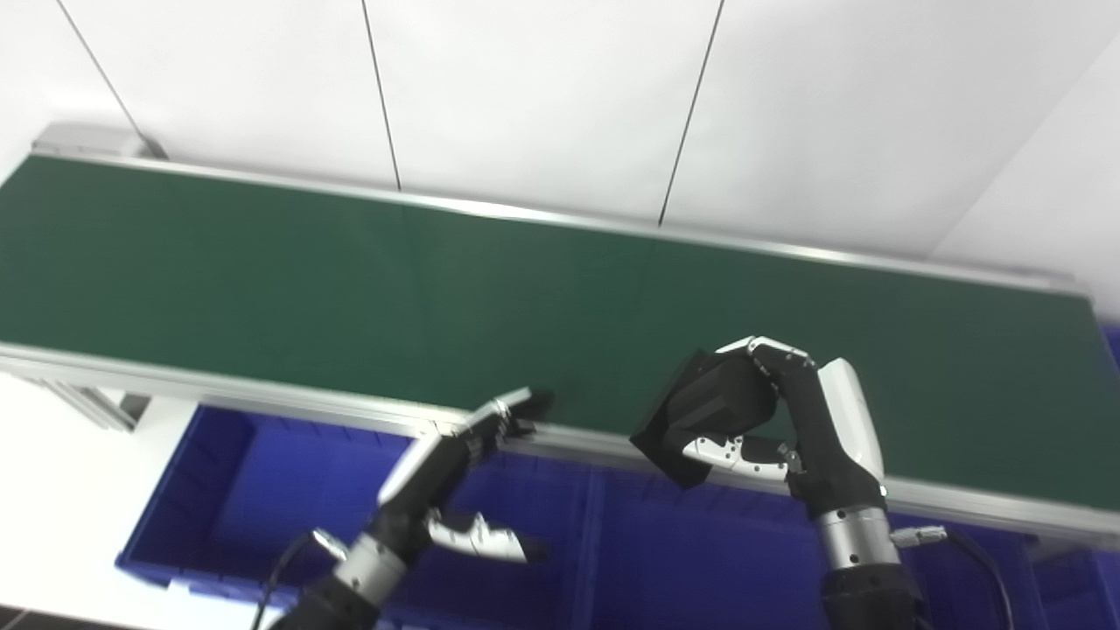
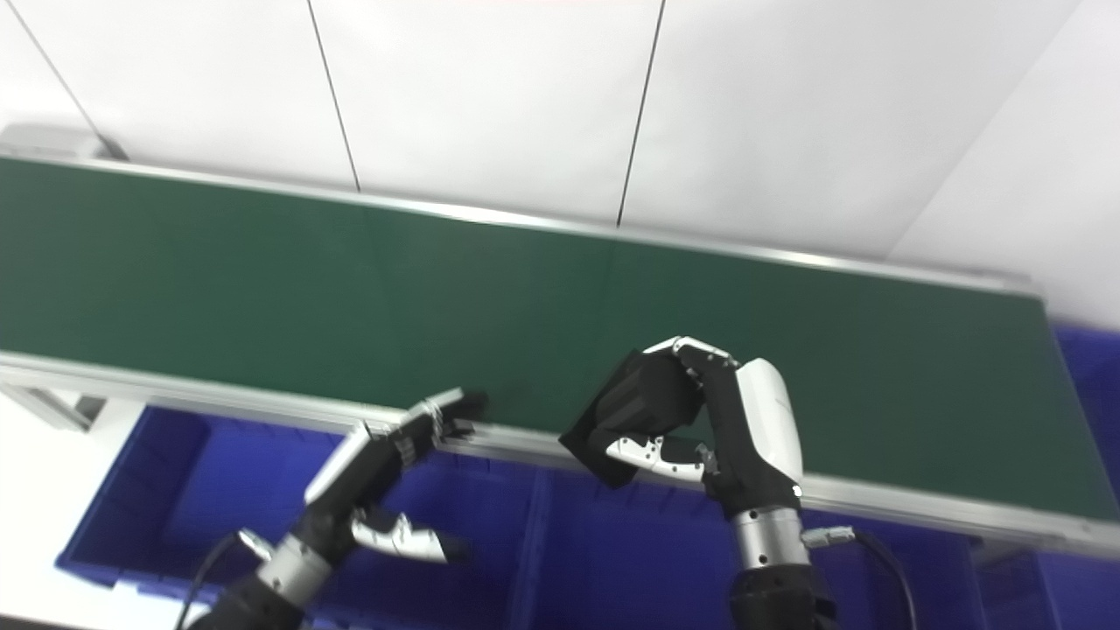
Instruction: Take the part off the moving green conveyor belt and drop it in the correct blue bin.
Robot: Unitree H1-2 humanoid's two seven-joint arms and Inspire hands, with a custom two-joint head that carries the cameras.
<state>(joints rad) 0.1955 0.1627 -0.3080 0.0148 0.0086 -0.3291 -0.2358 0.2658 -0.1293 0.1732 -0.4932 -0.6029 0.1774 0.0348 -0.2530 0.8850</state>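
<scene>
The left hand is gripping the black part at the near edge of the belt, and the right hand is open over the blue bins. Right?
Not quite: the hands are swapped. The right hand grips the black part at the belt's near edge; the left hand is open over the blue bins. Both eye views show it.

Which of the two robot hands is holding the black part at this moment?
The right hand: its fingers wrap the black part over the conveyor belt's near edge. The left hand is open and holds nothing.
</scene>
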